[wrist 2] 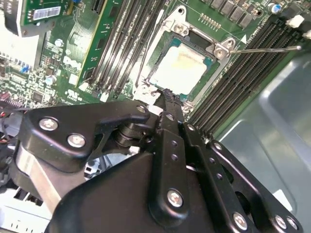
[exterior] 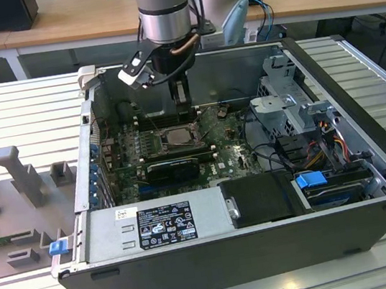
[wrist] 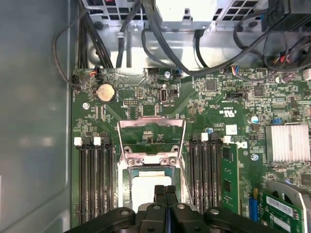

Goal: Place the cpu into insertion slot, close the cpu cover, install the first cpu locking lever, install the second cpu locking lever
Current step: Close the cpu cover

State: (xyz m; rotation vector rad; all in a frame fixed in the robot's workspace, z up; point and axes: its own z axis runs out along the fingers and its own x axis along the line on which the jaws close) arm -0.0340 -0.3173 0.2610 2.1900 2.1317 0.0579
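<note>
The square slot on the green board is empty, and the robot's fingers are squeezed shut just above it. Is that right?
Not quite. The insertion slot isn't empty: the cpu, silver top up, sits in it, as the second wrist view shows. The gripper is indeed shut just above it.

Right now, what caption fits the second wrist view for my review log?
Shut jaws tip-down at the edge of the cpu seated in the insertion slot.

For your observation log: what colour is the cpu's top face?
The cpu is pale silver-grey, faintly yellowed at its middle; clearest in the second wrist view.
</note>
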